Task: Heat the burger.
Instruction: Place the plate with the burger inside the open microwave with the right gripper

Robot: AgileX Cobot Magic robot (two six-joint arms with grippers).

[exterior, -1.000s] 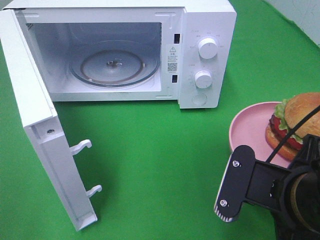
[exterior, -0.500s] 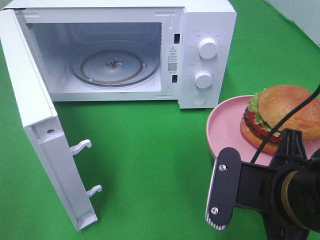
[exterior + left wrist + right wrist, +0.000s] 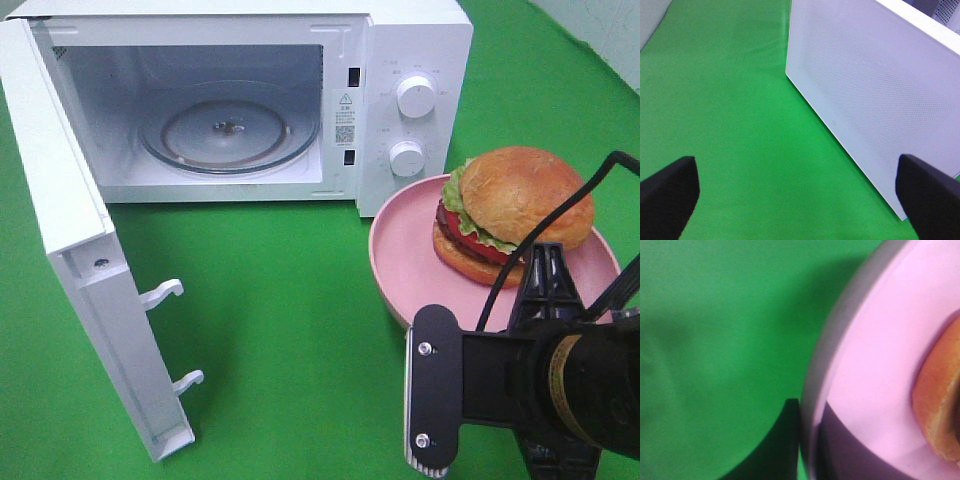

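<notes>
Burger (image 3: 515, 210) on pink plate (image 3: 400, 265), 4 o'clock from open microwave (image 3: 410, 60). Right gripper (image 3: 810, 445) pinched tight on pink plate rim. Left gripper (image 3: 800, 195) spread wide, empty, beside microwave door (image 3: 880, 85).

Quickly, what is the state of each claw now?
Left claw: open, holding nothing.
Right claw: closed on the rim of the round pink plate.

The high camera looks down on the microwave (image 3: 410, 60) and pink plate (image 3: 398, 262). The right wrist camera hugs that plate's rim (the left one faces the door (image 3: 875, 90)).
</notes>
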